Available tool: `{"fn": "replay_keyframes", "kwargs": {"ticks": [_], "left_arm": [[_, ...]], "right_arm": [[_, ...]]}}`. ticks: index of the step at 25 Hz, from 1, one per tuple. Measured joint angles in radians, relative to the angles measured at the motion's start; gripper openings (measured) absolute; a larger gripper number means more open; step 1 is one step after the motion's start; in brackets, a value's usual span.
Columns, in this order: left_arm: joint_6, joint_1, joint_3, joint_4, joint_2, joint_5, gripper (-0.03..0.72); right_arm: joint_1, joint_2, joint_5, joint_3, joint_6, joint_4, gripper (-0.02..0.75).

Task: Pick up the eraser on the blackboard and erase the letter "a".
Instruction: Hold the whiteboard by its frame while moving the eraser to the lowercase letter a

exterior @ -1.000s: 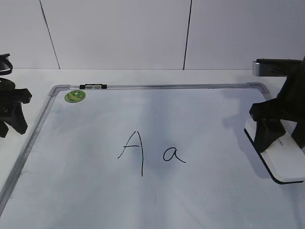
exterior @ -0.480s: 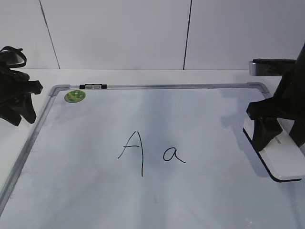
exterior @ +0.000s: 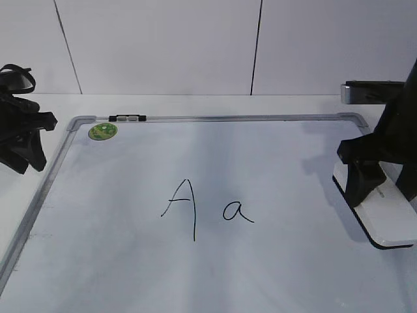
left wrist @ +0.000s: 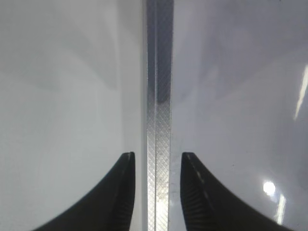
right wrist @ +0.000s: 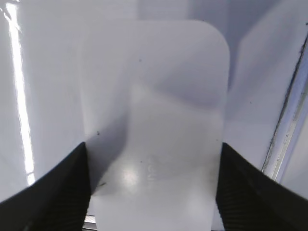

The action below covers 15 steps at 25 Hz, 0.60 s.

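Observation:
The white eraser (exterior: 391, 218) lies at the right edge of the blackboard (exterior: 273, 150). My right gripper (exterior: 383, 195) stands over it with one finger on each long side. In the right wrist view the eraser (right wrist: 154, 91) fills the gap between the fingers (right wrist: 153, 147), which touch both its sides. The small letter "a" (exterior: 237, 212) is at the board's middle, to the right of the capital "A" (exterior: 182, 207) and well left of the eraser. My left gripper (exterior: 29, 163) is open and empty, hovering over the board's left frame (left wrist: 159, 96).
A green sticker (exterior: 103, 131) and a small black-and-white clip (exterior: 128, 118) sit at the board's far left corner. A grey device (exterior: 374, 91) is part of the right arm. White table (left wrist: 62, 96) lies left of the frame, and a white wall is behind.
One second ago the left arm was lower and further left; it rose and moved right. The right gripper and eraser shifted slightly left and up together. Hardly any motion in the last half second.

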Motion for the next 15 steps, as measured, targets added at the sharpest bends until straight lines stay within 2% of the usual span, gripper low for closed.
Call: {"fn": "replay_keyframes", "kwargs": {"ticks": [15], "left_arm": [[0.000,0.000,0.056,-0.013,0.032,-0.010,0.238]], "right_arm": [[0.000,0.000,0.000,0.000,0.002,0.009,0.538]]}}
